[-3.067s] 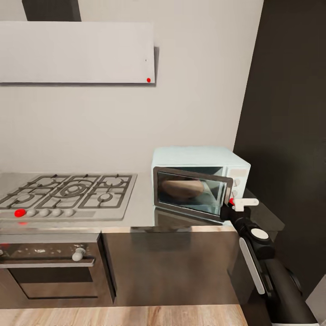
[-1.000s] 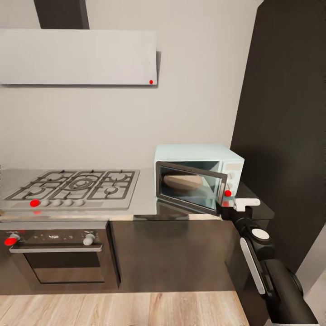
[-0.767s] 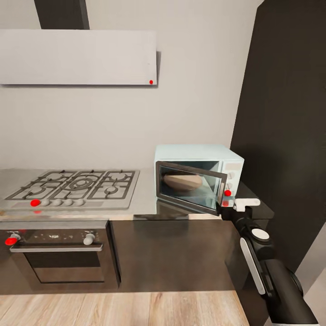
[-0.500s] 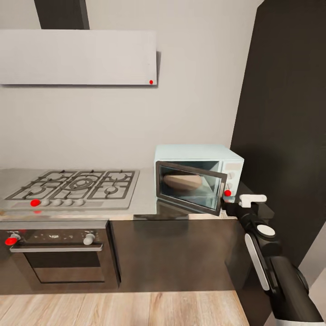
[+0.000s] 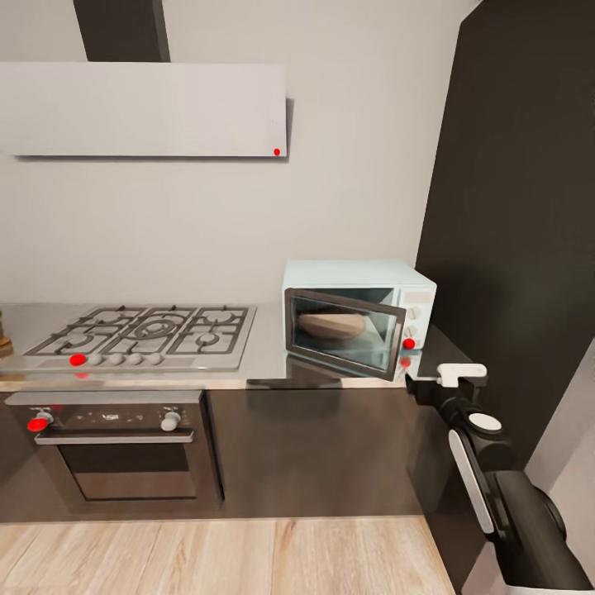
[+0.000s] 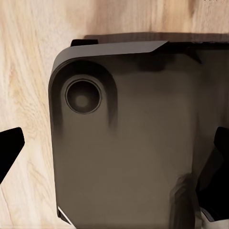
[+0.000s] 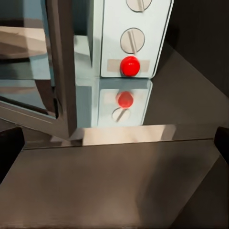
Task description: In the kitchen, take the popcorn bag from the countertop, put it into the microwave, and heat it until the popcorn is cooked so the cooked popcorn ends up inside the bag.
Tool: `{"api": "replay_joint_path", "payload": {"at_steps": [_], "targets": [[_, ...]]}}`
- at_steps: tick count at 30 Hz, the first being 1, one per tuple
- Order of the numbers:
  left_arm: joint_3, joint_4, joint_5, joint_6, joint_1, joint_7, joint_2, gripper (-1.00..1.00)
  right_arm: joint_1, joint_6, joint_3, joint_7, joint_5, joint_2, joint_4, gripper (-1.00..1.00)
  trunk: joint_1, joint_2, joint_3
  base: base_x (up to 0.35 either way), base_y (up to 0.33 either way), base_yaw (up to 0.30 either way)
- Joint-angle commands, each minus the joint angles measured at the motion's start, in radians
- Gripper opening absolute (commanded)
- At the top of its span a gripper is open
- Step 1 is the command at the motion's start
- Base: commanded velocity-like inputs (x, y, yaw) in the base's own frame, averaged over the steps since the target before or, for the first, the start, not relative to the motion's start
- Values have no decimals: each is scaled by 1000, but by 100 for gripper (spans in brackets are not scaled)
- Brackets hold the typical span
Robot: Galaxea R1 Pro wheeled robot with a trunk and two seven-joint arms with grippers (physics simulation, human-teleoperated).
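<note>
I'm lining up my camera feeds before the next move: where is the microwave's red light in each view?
Head view: the red light sits low on the microwave control panel, right of the ajar door.
Right wrist view: the same red light is below a white knob, mirrored in the countertop.
Left wrist view: not in it.
Shared landmark: the door's edge.

The microwave (image 5: 357, 314) door (image 5: 343, 335) stands ajar, partly blocking its opening. Bare countertop (image 5: 266, 355) lies between it and the gas hob (image 5: 145, 330); a dark tall cabinet (image 5: 512, 207) walls the right edge
</note>
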Motion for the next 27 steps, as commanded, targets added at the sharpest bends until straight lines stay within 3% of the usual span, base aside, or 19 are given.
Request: {"api": "replay_joint_path", "payload": {"at_steps": [1, 3, 4, 5, 6, 8, 9, 11, 15, 20, 23, 27], "targets": [[0, 1, 0, -4, -1, 1, 0, 100, -1, 10, 1, 2, -3, -6, 1, 100, 0, -1, -1, -2, 0, 0], [1, 1, 1, -4, -1, 1, 0, 100, -1, 9, 4, 13, -8, -17, 11, 100, 0, -1, -1, 0, 0, 0], [2, 1, 1, -4, -1, 1, 1, 100, -1, 9, -3, 239, -11, -60, 16, 100, 0, -1, -1, 0, 0, 0], [2, 1, 1, -4, -1, 0, 1, 100, -2, 9, -13, 310, -11, -69, 21, 100, 0, -1, -1, 0, 0, 0], [2, 1, 1, -4, -1, 0, 1, 100, -7, 8, -51, 441, -10, -82, 36, 100, 0, -1, -1, 0, 0, 0], [2, 1, 0, -4, -1, 0, 1, 100, -9, 7, -82, 546, -9, -90, 47, 100, 0, -1, -1, 0, 0, 0], [0, 1, -7, -4, -1, -3, 1, 100, -10, 7, -98, 646, -11, -115, 54, 100, 0, -1, -1, 0, 0, 0], [-1, 1, -8, -4, -1, -6, 1, 100, -10, 7, -103, 681, -12, -126, 56, 100, 0, -1, -1, 0, 0, 0], [0, 1, -8, -4, -1, -5, 0, 100, -12, 10, -158, 705, -12, -134, 91, 100, 0, -1, -1, 0, 0, 0], [4, 2, 3, -3, -1, -2, 5, 100, -37, 12, -164, 706, -10, -149, 100, 100, 0, -1, -1, 76, -70, 0], [4, 2, 5, -3, 1, 0, 8, 100, -60, 7, -167, 703, -11, -152, 175, 100, 0, -1, -1, 142, -132, 0], [2, 2, 4, -4, 2, 0, 4, 100, -70, -7, -167, 704, -6, -153, 207, 100, 0, -1, -1, 24, -22, 0]]}}
